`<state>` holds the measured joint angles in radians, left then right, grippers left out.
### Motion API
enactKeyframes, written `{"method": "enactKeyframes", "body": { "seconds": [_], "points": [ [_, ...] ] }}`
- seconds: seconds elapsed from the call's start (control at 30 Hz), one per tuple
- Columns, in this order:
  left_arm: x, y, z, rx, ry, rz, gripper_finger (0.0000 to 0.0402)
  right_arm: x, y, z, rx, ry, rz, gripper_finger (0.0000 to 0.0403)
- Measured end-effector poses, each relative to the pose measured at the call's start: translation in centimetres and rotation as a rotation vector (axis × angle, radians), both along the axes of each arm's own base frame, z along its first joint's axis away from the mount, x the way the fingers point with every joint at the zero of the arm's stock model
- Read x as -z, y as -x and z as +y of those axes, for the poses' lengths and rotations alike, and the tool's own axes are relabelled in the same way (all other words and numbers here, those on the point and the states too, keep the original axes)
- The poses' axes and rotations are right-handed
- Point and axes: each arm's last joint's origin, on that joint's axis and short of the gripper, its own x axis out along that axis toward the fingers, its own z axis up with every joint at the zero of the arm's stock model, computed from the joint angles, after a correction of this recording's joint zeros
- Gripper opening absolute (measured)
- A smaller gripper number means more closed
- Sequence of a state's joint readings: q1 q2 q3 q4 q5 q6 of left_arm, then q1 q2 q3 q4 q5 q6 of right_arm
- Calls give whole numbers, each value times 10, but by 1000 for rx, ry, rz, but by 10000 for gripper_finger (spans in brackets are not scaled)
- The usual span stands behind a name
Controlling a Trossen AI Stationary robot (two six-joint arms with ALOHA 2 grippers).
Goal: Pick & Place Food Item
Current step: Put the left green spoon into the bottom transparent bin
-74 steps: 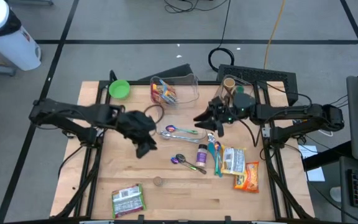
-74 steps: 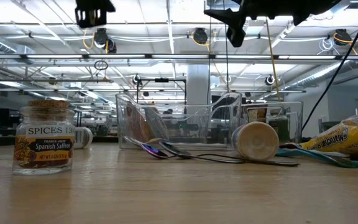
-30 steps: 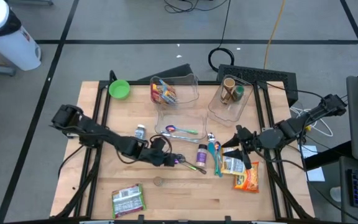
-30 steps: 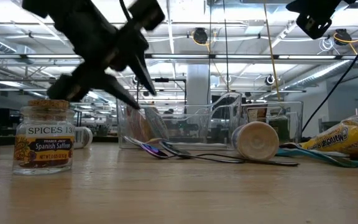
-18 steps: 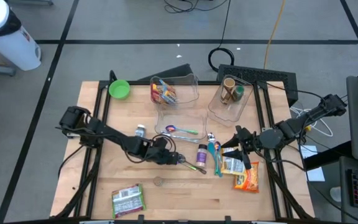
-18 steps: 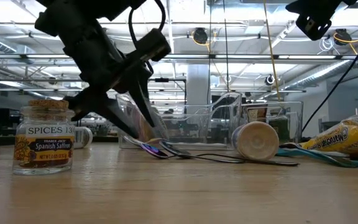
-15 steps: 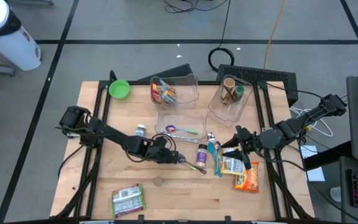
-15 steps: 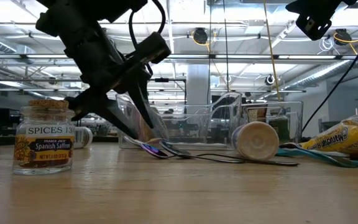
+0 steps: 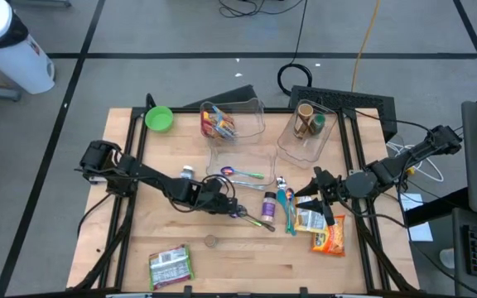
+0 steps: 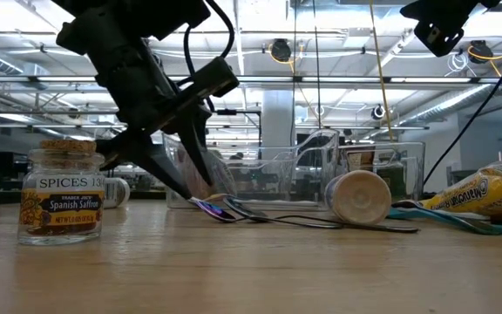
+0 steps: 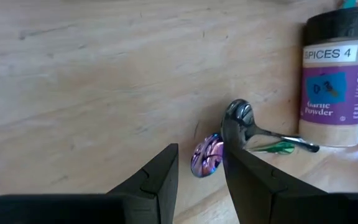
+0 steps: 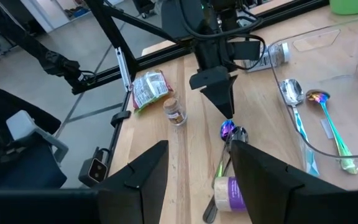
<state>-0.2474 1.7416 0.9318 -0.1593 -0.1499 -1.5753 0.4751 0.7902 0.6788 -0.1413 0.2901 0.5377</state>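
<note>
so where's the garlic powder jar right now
In the high view the garlic powder jar lies mid-table, right of the left gripper and beside the spoons.

Two spoons (image 9: 240, 213) mid-table, spice bottle (image 9: 268, 203) just right, snack packets (image 9: 320, 225) farther right, apparently overlapping.

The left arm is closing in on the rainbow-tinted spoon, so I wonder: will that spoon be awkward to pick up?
Probably. The spoon lies flat on the table, leaving little to pinch. Its glossy metal looks slippery. It also touches a second spoon, which may shift when the open left end effector closes.
</note>
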Motion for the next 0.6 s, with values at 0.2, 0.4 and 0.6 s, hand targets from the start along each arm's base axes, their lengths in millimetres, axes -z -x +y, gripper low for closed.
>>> {"method": "enactKeyframes", "body": {
  "seconds": [0.2,0.4,0.6],
  "points": [
    [8,-4,-3,24,37,4,131,0,0,0,2,5,0,167],
    [22,-13,-6,32,82,-21,131,0,0,0,4,3,2,167],
    [23,-13,-6,33,95,-13,131,0,0,0,5,2,1,167]
  ]
}}
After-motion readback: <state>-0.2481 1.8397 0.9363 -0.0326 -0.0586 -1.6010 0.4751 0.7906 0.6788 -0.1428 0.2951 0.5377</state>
